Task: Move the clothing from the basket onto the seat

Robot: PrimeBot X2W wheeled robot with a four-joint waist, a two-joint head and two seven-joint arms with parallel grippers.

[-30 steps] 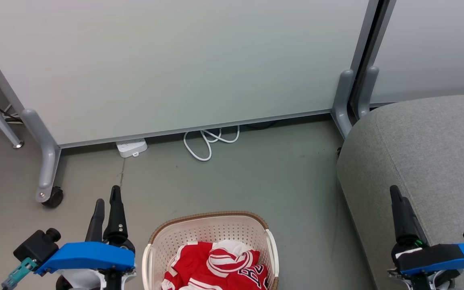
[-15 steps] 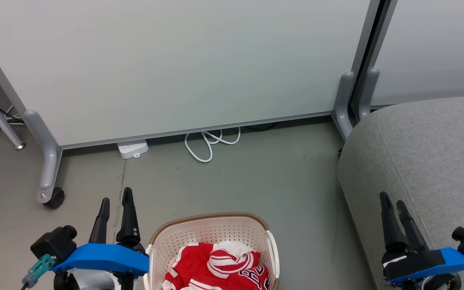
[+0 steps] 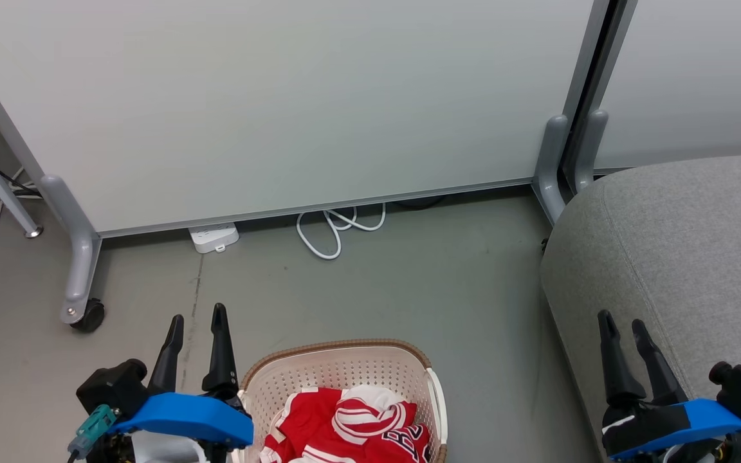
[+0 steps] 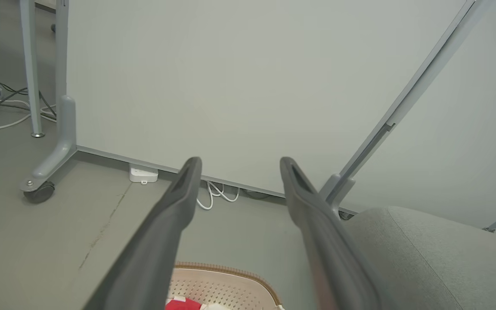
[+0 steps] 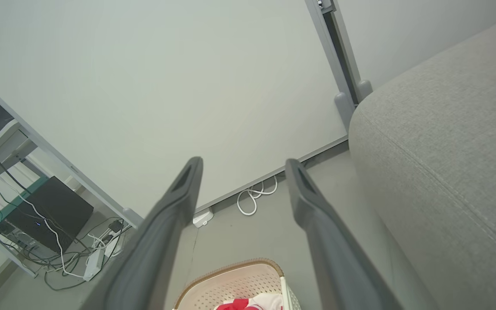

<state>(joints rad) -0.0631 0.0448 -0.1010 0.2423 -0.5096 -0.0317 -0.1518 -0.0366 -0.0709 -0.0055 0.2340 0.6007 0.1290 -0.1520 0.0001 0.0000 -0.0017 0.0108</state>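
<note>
The clothing, red with white striped trim and dark lettering, lies bunched inside the basket, a cream perforated tub with a brown rim at the bottom centre of the head view. The grey seat fills the right side. My left gripper hangs open just left of the basket's rim, empty. My right gripper is open over the seat's front-left edge, also empty. The left wrist view has the basket below open fingers and the seat at right. The right wrist view shows the basket and the seat.
A pale partition panel on grey legs with a castor stands behind the basket. A white power strip and a coiled white cable lie at its foot. Grey floor separates basket and panel.
Both grippers have shifted inward toward the basket: the left one rightward and lower in view, the right one leftward with its two fingers now showing apart. The clothing and basket stay put.
</note>
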